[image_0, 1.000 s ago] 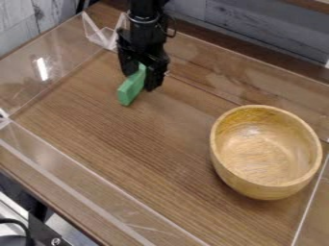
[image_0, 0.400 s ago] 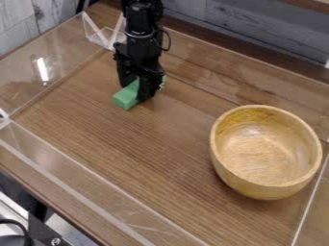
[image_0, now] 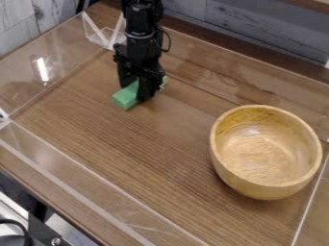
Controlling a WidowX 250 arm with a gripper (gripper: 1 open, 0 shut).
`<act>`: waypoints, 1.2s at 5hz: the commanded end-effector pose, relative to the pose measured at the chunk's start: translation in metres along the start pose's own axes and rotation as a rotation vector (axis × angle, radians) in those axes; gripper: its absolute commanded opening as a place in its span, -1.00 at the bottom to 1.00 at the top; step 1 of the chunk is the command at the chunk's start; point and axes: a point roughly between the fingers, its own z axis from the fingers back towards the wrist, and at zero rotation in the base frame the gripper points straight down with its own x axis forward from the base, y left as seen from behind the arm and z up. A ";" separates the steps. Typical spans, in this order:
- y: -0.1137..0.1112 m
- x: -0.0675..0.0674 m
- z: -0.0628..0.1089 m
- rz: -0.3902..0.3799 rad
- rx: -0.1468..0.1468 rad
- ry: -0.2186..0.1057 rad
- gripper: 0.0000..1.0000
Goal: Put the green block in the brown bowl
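The green block lies on the wooden tabletop at the left of the camera view. My gripper points straight down onto it. The black fingers straddle the block's middle and are shut on it. Only the near end and a bit of the far end of the block show beside the fingers, and it still rests on the table. The brown bowl stands upright and empty at the right, well apart from the gripper and block.
A low clear plastic wall rings the wooden table. A grey plank wall runs along the back. A clear plastic corner bracket stands beside the arm at the upper left.
The gripper has sunk down over the green block, so more of the block is hidden between the fingers. The bowl stays where it was, but the block has turned to lie flat.
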 end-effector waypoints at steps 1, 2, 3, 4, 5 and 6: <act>0.004 0.007 0.022 0.009 0.024 -0.049 -1.00; 0.002 0.006 0.025 0.014 0.023 -0.041 -1.00; 0.001 0.005 0.029 0.019 0.021 -0.033 -1.00; -0.001 0.003 0.032 0.022 0.020 -0.025 -1.00; -0.003 0.002 0.036 0.026 0.020 -0.018 -1.00; -0.005 0.001 0.041 0.031 0.019 -0.010 -1.00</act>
